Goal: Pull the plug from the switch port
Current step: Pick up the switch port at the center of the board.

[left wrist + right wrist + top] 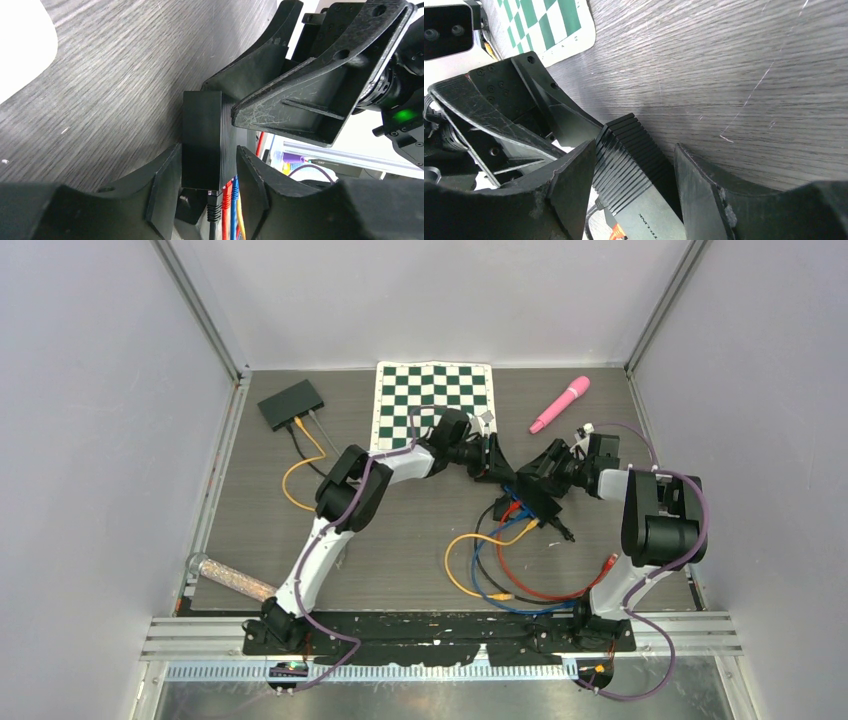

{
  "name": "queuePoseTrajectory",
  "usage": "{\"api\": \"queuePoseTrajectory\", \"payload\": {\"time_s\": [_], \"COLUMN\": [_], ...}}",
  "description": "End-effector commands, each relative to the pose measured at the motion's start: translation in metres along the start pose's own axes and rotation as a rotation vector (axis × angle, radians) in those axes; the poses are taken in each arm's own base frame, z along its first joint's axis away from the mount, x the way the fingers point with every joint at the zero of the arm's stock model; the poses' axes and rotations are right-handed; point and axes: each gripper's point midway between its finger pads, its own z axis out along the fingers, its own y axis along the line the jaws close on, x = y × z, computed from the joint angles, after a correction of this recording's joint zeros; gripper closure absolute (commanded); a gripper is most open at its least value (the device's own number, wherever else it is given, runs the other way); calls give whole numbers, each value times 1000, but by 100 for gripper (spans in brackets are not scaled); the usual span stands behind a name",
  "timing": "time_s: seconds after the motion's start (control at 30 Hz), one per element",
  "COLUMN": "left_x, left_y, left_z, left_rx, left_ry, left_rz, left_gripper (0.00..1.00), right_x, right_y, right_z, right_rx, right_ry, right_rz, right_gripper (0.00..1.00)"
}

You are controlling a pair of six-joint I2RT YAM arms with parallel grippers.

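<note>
A grey wood-grain table (400, 550) fills the booth. Plain pale walls stand at 9 o'clock (90, 440), 12 o'clock (430, 300) and 3 o'clock (770, 390). Aluminium posts rise at 11 o'clock (200, 310) and 1 o'clock (660, 305). Aluminium rails (700, 632) line the 6 o'clock edge. The light is even and the shadows are faint.

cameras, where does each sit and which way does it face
Top external: above and behind the robot, looking down on the grey wood-grain table; both arms show.
Left wrist: on the left gripper, facing the black ribbed network switch between its fingers.
Right wrist: on the right gripper, facing that switch from the opposite side; own fingers show.
Shared: both wrist views show the switch.
</note>
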Motion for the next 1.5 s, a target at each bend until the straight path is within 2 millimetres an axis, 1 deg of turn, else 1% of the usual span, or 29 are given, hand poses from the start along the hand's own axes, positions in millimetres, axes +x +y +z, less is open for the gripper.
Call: {"api": "queuePoseTrajectory", "payload": {"time_s": [0.0, 0.03, 0.07, 0.1, 0.13, 0.17, 0.23, 0.3, 0.37, 0.43, 0.53, 0.6, 0.73, 0.8, 0.83, 0.87, 0.9, 0.93, 0.97, 1.0, 1.03, 1.07, 1.1, 1.13, 1.17, 1.27, 1.33, 1.4, 1.47], "left_x": [-4, -5, -5, -4, -3, -3, -2, 0, 1, 2, 3, 4, 1, -2, -5, -8, -10, -13, -16, -17, -18, -19, -20, -21, -21, -23, -24, -25, -26], "left_y": [-36, -36, -36, -35, -34, -33, -29, -26, -25, -26, -29, -30, -31, -34, -36, -40, -47, -53, -60, -63, -68, -76, -81, -93, -99, -118, -129, -136, -134], "left_z": [2, 3, 3, 3, 4, 4, 5, 7, 9, 11, 14, 15, 11, 8, 5, 1, -3, -8, -13, -18, -23, -29, -34, -39, -44, -56, -65, -72, -79], "left_rx": [107, 108, 109, 107, 107, 108, 103, 106, 114, 127, 151, 153, 140, 141, 148, 163, 186, 207, 228, 240, 253, 267, 276, 290, 296, 319, 336, 341, 330], "left_ry": [8, 7, 8, 9, 10, 12, 14, 15, 18, 20, 24, 26, 1, -22, -39, -53, -63, -76, -91, -103, -115, -127, -135, -143, -149, -165, -180, -195, -214], "left_rz": [76, 77, 74, 70, 67, 64, 53, 45, 37, 29, 28, 29, 34, 38, 38, 38, 44, 46, 54, 55, 63, 78, 91, 113, 127, 169, 193, 202, 205], "left_gripper": [56, 56, 54, 49, 46, 44, 41, 41, 48, 58, 61, 65, 85, 95, 100, 100, 100, 100, 100, 100, 100, 100, 100, 100, 100, 100, 100, 100, 100], "right_x": [14, 14, 14, 14, 13, 14, 14, 14, 15, 15, 17, 16, 15, 12, 10, 6, 1, -4, -8, -15, -21, -27, -36, -40, -46, -52, -53, -51, -49], "right_y": [-9, -9, -9, -9, -8, -8, -8, -7, -7, -6, -5, -4, -2, 4, 10, 16, 23, 23, 25, 21, 20, 13, 13, 12, 7, 3, 3, 0, -6], "right_z": [6, 6, 6, 7, 7, 7, 7, 8, 8, 9, 10, 10, 10, 8, 5, 3, -5, -8, -19, -24, -37, -44, -58, -70, -78, -99, -104, -106, -106], "right_rx": [30, 29, 28, 28, 26, 25, 22, 18, 15, 11, 8, 4, 3, -15, -32, -45, -49, -32, -12, 31, 60, 105, 121, 137, 151, 173, 175, 188, 208], "right_ry": [45, 44, 44, 44, 44, 45, 45, 47, 49, 51, 57, 59, 55, 55, 51, 48, 30, 12, -4, -35, -65, -102, -154, -200, -234, -321, -348, -359, -367], "right_rz": [22, 21, 20, 21, 20, 18, 18, 17, 16, 14, 13, 10, 11, 3, -5, -17, -31, -48, -49, -60, -53, -49, -45, -43, -26, 6, 11, 24, 42], "right_gripper": [35, 35, 35, 35, 35, 36, 40, 42, 46, 47, 48, 48, 48, 46, 45, 44, 40, 38, 33, 31, 26, 23, 22, 20, 20, 18, 18, 18, 18]}}
